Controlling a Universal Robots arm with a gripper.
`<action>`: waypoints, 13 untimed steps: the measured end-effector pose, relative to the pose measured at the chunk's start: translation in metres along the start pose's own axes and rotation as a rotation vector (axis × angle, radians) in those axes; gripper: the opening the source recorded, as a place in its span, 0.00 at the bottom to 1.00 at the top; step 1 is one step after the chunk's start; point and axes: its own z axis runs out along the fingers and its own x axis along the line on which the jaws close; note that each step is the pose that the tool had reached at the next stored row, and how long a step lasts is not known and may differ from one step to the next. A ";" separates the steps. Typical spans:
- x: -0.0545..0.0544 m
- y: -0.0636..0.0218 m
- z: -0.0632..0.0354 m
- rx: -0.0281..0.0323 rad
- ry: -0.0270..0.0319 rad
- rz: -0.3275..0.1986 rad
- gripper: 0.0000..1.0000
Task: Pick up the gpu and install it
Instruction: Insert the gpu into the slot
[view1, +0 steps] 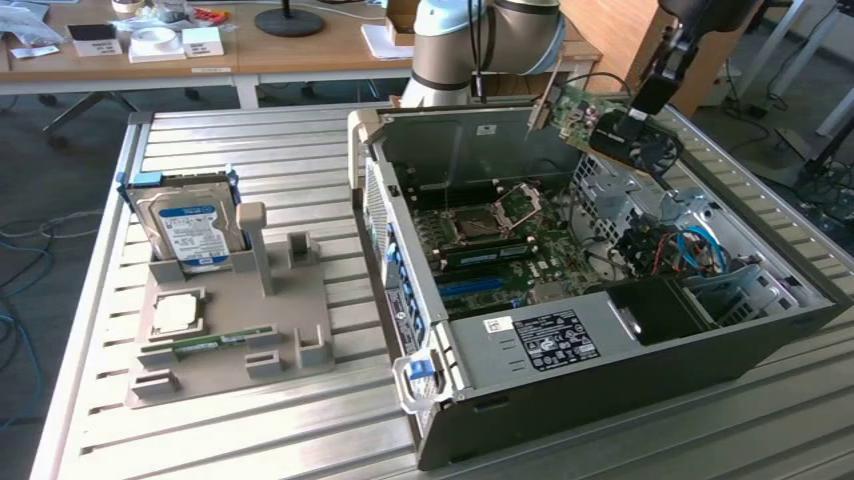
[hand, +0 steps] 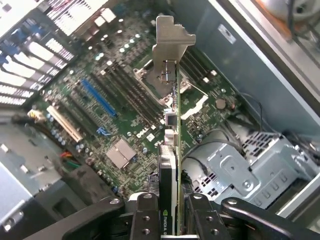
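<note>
While the gripper (hand: 171, 219) pinches the gpu (view1: 611, 122) edge-up above the open computer case (view1: 601, 390), clear of the motherboard (hand: 125, 120), good work means holding it square, its edge over what is probably the blue slot (hand: 97, 97).

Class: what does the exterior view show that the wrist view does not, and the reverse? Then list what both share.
Exterior view: the hard drive standing in a grey fixture on the slatted table, to that view's left of the open computer case. Wrist view: the claw shut on the gpu, gripping it from both faces. Both: the gpu with its metal bracket, held over the open case, and the motherboard's CPU socket and blue slot.
</note>
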 end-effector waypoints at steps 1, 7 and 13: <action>0.000 0.0000 0.0000 -0.0004 0.0013 -0.018 0.27; 0.000 -0.0001 0.0006 -0.0028 0.0088 -0.127 0.27; 0.000 -0.0001 0.0015 -0.0051 0.0163 -0.236 0.27</action>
